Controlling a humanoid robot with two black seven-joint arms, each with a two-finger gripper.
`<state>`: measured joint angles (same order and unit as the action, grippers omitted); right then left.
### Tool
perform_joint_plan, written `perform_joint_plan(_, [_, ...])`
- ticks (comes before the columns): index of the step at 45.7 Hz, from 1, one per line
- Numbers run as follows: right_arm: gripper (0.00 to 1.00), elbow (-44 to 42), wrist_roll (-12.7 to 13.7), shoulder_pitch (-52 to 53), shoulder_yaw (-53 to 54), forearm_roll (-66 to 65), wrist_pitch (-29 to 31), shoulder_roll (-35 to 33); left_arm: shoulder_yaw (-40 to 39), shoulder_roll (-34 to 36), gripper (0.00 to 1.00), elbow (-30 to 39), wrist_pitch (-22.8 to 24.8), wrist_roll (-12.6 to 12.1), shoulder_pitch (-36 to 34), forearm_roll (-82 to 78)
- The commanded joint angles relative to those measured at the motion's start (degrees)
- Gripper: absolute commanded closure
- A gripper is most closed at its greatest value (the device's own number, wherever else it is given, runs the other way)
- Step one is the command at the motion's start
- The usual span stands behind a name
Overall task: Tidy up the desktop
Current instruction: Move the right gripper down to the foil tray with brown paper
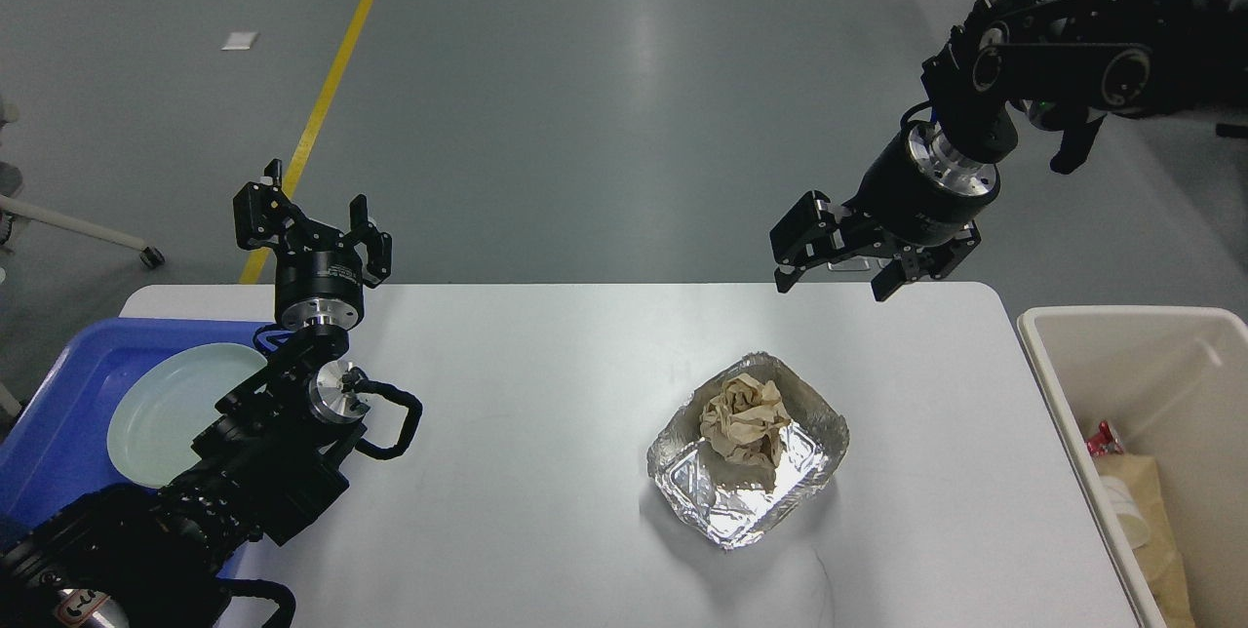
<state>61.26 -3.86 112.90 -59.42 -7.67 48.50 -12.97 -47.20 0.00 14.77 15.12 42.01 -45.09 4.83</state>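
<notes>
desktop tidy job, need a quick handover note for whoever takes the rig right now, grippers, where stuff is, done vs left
Left gripper: open, empty, raised over the far left corner of the desktop.
Right gripper: open, empty, in the air above the far edge, beyond the foil tray.
Items: the foil tray sits right of centre on the desktop with a crumpled paper ball inside. A pale plate lies in the blue tray at left. The cream bin at right already holds some waste.
Done: plate is in the blue tray.
Left: foil tray and paper are untouched; probably headed for the bin.
</notes>
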Motion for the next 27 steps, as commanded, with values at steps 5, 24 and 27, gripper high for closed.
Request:
perform_joint_plan(5, [0.00,-9.1,0.0,-12.9,0.3,-0.1,-1.2,0.8,0.0,0.0,0.00,0.0,0.0,0.0,0.0,0.0])
perform_joint_plan(24, [0.00,-17.5,-0.6,-28.4,0.0,-9.3,-17.5,6.5,0.0,0.0,0.00,0.0,0.0,0.0,0.0,0.0])
perform_joint_plan(27, [0.00,-17.5,-0.7,-29.4,-0.1,-11.2,-19.3,7.2,0.0,0.0,0.00,0.0,0.0,0.0,0.0,0.0])
